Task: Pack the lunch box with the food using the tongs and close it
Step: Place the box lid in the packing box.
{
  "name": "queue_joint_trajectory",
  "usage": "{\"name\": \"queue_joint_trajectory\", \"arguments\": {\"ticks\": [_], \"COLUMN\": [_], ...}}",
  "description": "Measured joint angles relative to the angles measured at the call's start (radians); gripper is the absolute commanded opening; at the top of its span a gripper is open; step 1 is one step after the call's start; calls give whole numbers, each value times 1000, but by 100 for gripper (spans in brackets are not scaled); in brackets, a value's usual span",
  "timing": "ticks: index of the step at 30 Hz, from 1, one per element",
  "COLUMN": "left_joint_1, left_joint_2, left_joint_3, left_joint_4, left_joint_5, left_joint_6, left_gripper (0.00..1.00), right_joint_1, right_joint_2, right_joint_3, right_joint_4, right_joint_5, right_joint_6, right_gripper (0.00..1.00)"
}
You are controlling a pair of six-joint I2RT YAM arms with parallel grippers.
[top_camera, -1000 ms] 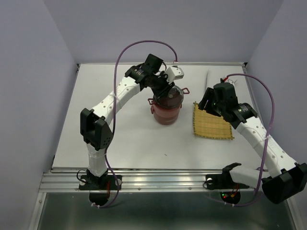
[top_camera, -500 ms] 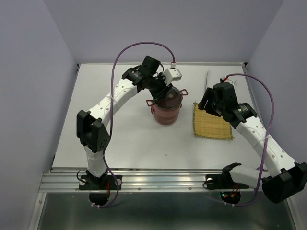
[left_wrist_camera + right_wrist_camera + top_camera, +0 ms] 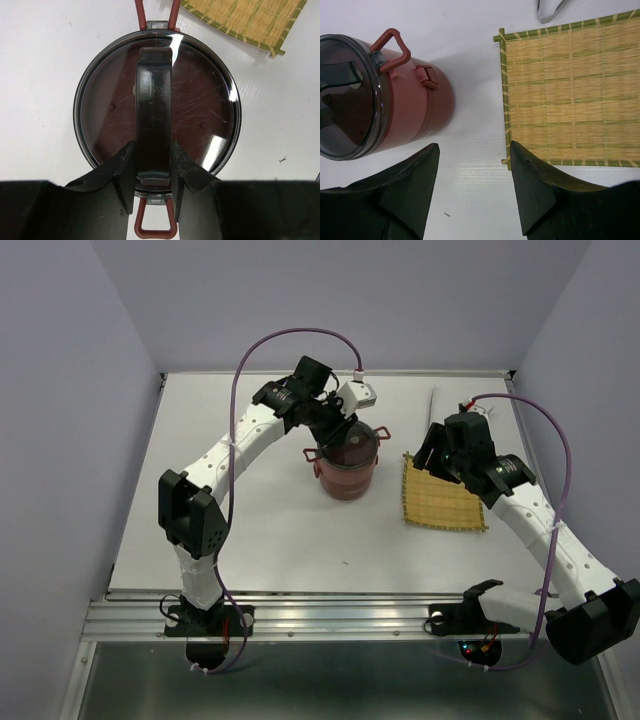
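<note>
Lunch box [image 3: 430, 102] — left end effector [image 3: 153, 160] clamps glossy lid bar [image 3: 154, 100]; right one [image 3: 474, 150] gapes empty.

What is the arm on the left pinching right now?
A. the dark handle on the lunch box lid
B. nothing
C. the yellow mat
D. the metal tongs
A: in the left wrist view, the left gripper presses both sides of the dark handle across the lunch box lid.
</note>
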State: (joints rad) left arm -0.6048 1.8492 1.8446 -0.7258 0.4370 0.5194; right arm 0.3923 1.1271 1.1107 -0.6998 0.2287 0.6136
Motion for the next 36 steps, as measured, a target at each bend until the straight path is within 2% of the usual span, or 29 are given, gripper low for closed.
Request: {"name": "queue_joint_trajectory", "arguments": {"ticks": [23, 24, 30, 36], "left_joint_1": [2, 2, 3, 3], "left_joint_2": [-32, -34, -34, -33], "left_joint_3": [-84, -85, -85, -84], "left_joint_4": [101, 105, 109, 102], "left_joint_5": [4, 2, -10, -29], "left_joint_6": [-55, -58, -80, -99], "left_gripper": [1, 10, 39, 47], "right_joint_1": [0, 0, 0, 0], "right_joint_2": [0, 0, -1, -1], "right_joint_3": [0, 0, 0, 0], "right_joint_4": [0, 0, 0, 0], "right_joint_5": [0, 0, 0, 0], "right_joint_6": [0, 0, 0, 0], "right_gripper": [64, 64, 65, 64]}}
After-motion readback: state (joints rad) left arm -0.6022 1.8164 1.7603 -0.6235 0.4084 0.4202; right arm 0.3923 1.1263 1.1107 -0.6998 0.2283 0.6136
